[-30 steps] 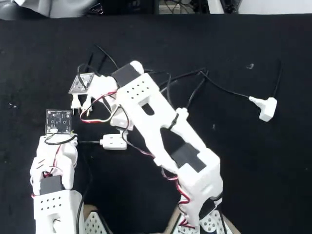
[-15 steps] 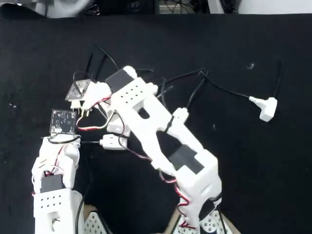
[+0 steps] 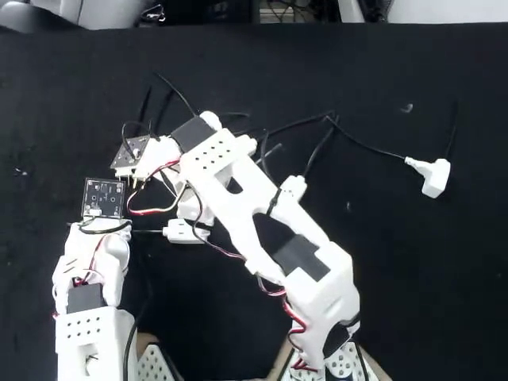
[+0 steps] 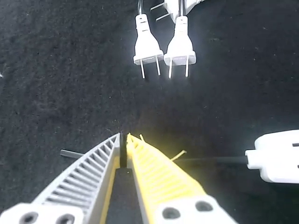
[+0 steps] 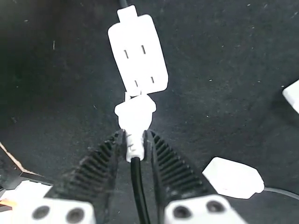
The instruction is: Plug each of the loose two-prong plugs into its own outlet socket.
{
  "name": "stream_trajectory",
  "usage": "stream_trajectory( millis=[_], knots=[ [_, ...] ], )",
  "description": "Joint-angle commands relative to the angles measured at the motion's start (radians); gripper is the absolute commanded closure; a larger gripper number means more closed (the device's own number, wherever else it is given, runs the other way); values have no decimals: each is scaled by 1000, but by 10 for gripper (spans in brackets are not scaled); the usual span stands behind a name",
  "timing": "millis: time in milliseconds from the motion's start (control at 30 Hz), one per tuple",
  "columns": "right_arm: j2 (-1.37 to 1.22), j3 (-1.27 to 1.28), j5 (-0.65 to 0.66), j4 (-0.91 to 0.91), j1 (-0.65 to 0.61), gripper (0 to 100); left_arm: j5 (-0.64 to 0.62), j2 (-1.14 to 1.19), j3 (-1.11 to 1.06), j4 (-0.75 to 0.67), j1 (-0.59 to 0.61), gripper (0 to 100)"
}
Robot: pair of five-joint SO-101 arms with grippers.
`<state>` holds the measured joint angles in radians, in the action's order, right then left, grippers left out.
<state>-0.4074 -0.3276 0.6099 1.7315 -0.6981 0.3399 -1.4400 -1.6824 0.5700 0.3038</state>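
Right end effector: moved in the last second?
Yes. The right end effector shifted toward the arms' bases, judged against the unmoved white connector at far right.

White perforated arms (image 3: 262, 214) carry black servos (image 3: 298, 258) and red wires (image 3: 299, 319)

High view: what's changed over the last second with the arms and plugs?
The right arm swung its wrist end slightly toward the left arm and turned it, tilting its square marker; its pincer grips a two-prong plug. The left arm nudged slightly to its right. The outlet block between the arms and the far white plug stayed put.
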Motion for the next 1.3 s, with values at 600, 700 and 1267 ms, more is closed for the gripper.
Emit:
stream_trajectory(
  millis=[600, 700, 1267],
  knots=[
    [440, 229, -3, -11, 121, 988, -101, 692, 1063, 652, 50, 970],
    [441, 292, -6, -63, 123, 988, -64, 876, 986, 574, -36, 970],
    [447, 343, 0, -61, 130, 988, -245, 844, 519, 74, -259, 970]
  ],
)
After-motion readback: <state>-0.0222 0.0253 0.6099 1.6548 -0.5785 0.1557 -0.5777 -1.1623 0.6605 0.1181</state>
